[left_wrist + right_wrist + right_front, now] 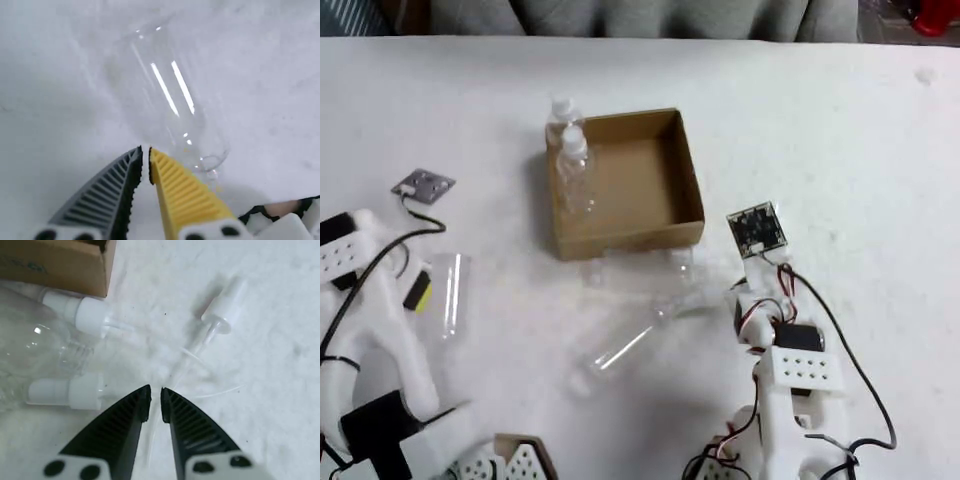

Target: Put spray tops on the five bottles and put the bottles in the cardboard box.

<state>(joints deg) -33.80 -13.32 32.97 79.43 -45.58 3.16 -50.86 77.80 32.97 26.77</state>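
Observation:
The open cardboard box [620,185] stands mid-table. One topped bottle [572,165] leans inside its left wall, and a second [560,112] stands in the box's back left corner. A clear bottle [450,290] with no top lies on the left, its open mouth close to my left gripper [418,290]. In the left wrist view this bottle [170,95] lies just beyond the shut grey and yellow fingers [145,157]. Another clear bottle [625,342] lies in the middle. My right gripper [155,400] is shut, close to a loose spray top [225,310] whose thin tube runs toward the fingers.
Two more white spray tops [90,315] [70,390] lie by clear bottles [30,345] at the box corner [60,262]. Small circuit boards [757,228] [423,186] with cables sit on my arms above the white cloth. A cardboard piece [520,455] sits at the front edge.

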